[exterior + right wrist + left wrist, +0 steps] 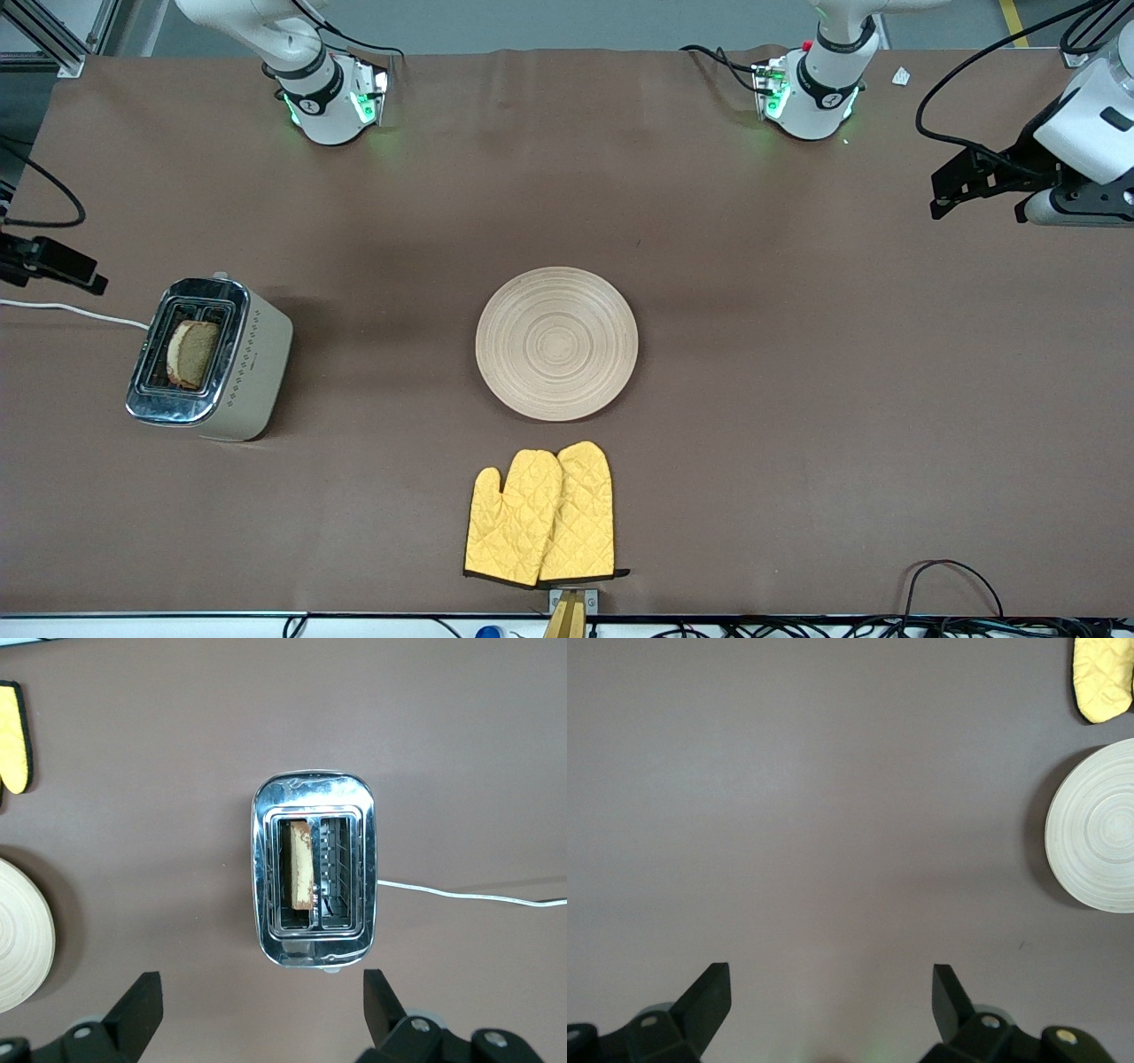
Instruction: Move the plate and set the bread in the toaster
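Brown bread slice standing in a slot of chrome-topped cream toaster, round pale wooden plate mid-tabletop, left pincer released over bare tabletop, right pincer released above toaster

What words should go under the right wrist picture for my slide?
Open right gripper above the toaster, bread standing in one slot.
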